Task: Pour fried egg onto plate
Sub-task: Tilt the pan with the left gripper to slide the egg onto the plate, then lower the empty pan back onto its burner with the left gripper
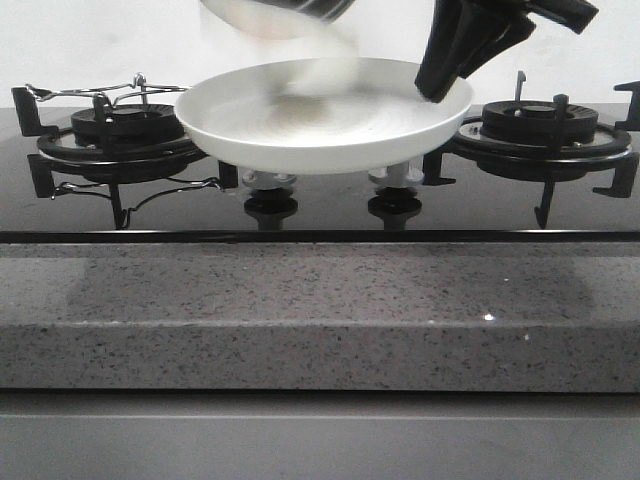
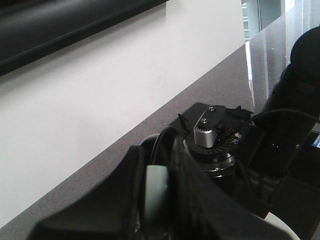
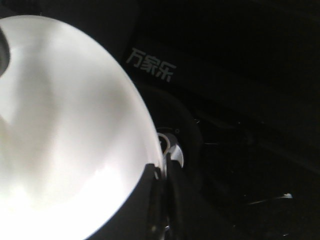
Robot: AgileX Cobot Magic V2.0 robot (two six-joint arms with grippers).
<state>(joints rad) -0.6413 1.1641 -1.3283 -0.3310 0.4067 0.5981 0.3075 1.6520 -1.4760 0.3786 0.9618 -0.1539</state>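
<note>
The white plate [image 1: 330,125] hangs level above the middle of the stove. My right gripper [image 1: 440,85] is shut on its right rim; the right wrist view shows the rim pinched between the jaws [image 3: 159,172] and the glossy plate [image 3: 65,125] beside them. The frying pan [image 1: 280,12] is tilted above the plate, blurred and cut off by the frame. A blurred pale patch, the fried egg [image 1: 325,75], sits between the pan's lip and the plate. My left gripper [image 2: 156,170] is shut on the pan's pale handle [image 2: 156,192].
Black gas burners with pan supports stand left [image 1: 125,125] and right [image 1: 540,125] of the plate. Two stove knobs [image 1: 270,205] [image 1: 395,205] are below it. A speckled grey counter edge [image 1: 320,310] runs along the front. A white wall is behind.
</note>
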